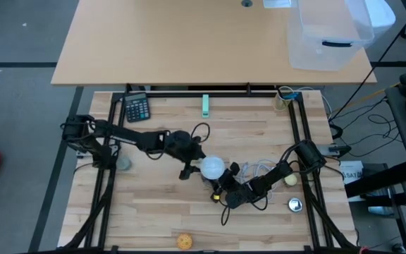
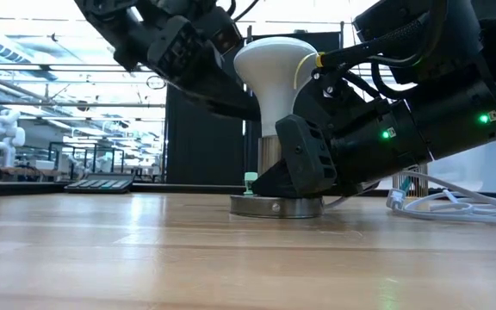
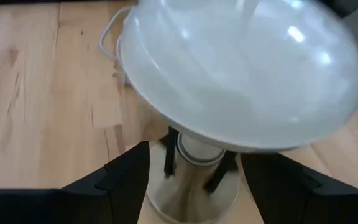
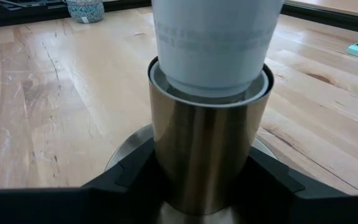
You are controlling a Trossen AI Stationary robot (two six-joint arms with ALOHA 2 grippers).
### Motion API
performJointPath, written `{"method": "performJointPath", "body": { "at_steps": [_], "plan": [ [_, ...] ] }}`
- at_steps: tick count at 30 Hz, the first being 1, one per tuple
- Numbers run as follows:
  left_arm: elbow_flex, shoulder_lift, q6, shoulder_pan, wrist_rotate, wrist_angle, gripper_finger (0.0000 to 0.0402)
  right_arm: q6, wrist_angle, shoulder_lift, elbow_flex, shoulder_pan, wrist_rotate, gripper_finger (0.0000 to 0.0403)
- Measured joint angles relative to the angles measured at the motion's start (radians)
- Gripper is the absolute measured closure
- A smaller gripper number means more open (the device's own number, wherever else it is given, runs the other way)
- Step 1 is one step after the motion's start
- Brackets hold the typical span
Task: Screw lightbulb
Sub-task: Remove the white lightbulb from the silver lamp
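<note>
Right tool: I see its two dark fingers closed against the sides of the metal socket, low on the barrel, just above the round base. It holds the socket.
Left tool: I see its fingers standing wide, one on each side of the lightbulb's narrow neck, under the globe. I cannot tell whether they touch the bulb; a gap shows on both sides in the left wrist view.
Lightbulb: upright, white globe on top, its screw end down inside the socket. From above it sits near the middle of the table, between the two tools.
Socket and base: standing flat on the table, the lightbulb seated in its mouth with a thin white rim showing around it.
White cable: lying on the table just beside the right arm.
Calculator: at the far left corner of the table, well apart from the work.
Teal object: at the far edge, near the middle.
Yellowish ball: at the near edge, well apart.
</note>
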Motion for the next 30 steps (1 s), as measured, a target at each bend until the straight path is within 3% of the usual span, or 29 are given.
{"method": "performJointPath", "body": {
  "at_steps": [4, 12, 19, 24, 30],
  "plan": [
    [0.000, 0.000, -0.003, 0.009, 0.045, 0.039, 0.0147, 0.000, 0.000, 0.000, 0.000, 0.000, 0.000, 0.0220],
    [0.000, 0.026, -0.002, -0.024, 0.036, 0.060, 0.0147, 0.000, 0.001, 0.000, 0.000, 0.000, 0.000, 0.0220],
    [0.000, 0.107, -0.006, -0.039, 0.030, 0.181, 0.0147, -0.003, 0.004, 0.000, 0.000, 0.000, 0.000, 0.0220],
    [0.000, 0.110, -0.004, -0.024, 0.082, 0.232, 0.0147, -0.004, 0.005, 0.000, 0.000, 0.000, -0.002, 0.0220],
    [0.000, 0.110, -0.004, -0.031, 0.075, 0.242, 0.0150, -0.008, 0.005, 0.000, 0.000, 0.000, -0.003, 0.0220]
  ]
}}
